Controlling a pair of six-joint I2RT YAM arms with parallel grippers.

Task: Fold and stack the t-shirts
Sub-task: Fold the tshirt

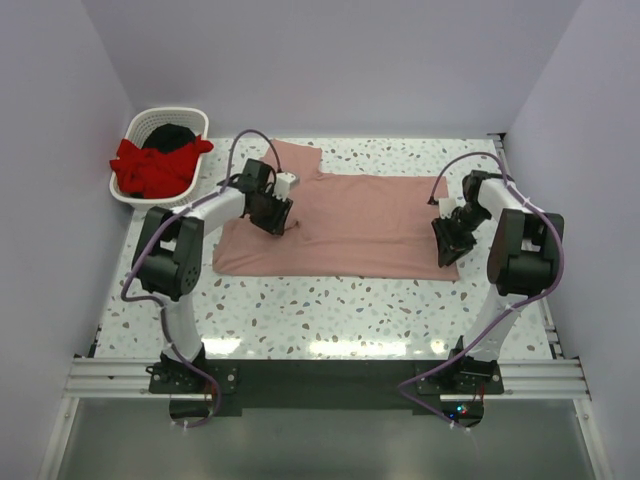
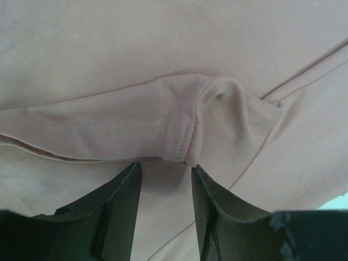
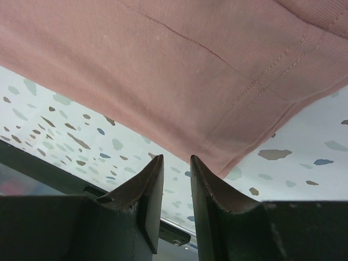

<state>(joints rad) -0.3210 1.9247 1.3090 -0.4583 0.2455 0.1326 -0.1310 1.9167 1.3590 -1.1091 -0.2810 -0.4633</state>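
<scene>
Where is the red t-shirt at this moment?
In the top view, the red t-shirt is heaped in the white basket at the table's far-left corner, against the black t-shirt and left of the spread pink t-shirt.

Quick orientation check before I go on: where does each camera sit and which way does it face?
Top external: above and behind the bases, looking down on the table; left arm, right arm, pink t-shirt and basket show.
Left wrist: on the left arm, looking past the left gripper at a bunched sleeve seam of the shirt.
Right wrist: on the right arm, looking past the right gripper at the shirt's hemmed corner and the table.
Shared: all three show the pink t-shirt.
</scene>
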